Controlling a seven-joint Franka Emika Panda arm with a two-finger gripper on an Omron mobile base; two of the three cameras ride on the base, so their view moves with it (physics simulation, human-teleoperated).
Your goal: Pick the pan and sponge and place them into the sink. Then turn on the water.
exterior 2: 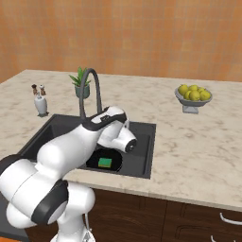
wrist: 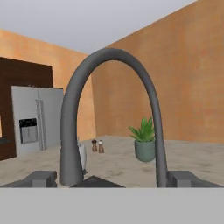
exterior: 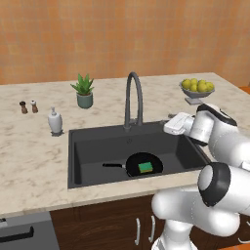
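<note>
Hand view lines up on the faucet [wrist: 109, 109], jaws spread wide. Pan [exterior: 144, 163] and sponge [exterior: 145, 168] sit in the sink [exterior: 88, 146]. Faucet lever looks stiff, slick; push it squarely.

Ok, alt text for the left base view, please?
A black frying pan holding a green sponge sits in the dark grey sink. The white arm reaches toward the arched grey faucet; no water runs.

arm: bent, reaching forward | end effector [wrist: 112, 179]: level, fingers spread apart
</note>
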